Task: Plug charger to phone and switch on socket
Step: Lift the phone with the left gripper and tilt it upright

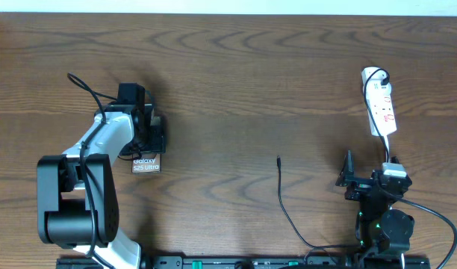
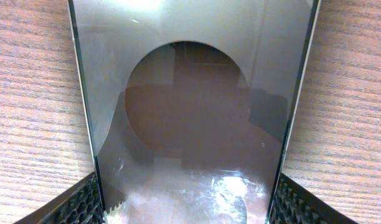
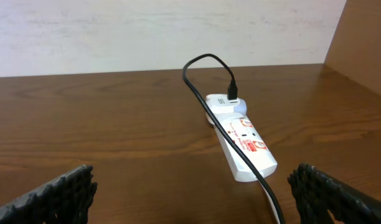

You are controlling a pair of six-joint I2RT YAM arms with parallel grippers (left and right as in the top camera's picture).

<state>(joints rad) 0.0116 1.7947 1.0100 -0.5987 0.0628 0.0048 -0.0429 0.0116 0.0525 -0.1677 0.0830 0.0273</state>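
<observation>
The phone (image 1: 146, 164) lies flat at the left, its white "Galaxy" lettering showing just below my left gripper (image 1: 148, 142). In the left wrist view the glossy phone (image 2: 190, 93) fills the space between the pads (image 2: 84, 205), which press on both long edges, so my left gripper (image 2: 189, 202) is shut on it. The charger (image 1: 284, 198) is a thin black cable in the middle, its tip (image 1: 278, 158) loose on the wood. The white socket (image 1: 379, 104) sits at the far right. My right gripper (image 1: 368, 168) stands open below it, with nothing between its fingers.
From the right wrist, the socket (image 3: 240, 140) lies ahead of my open right gripper (image 3: 193, 193). A black cable (image 3: 206, 62) is plugged into its far end and runs back past the right finger. A pale wall stands behind the table.
</observation>
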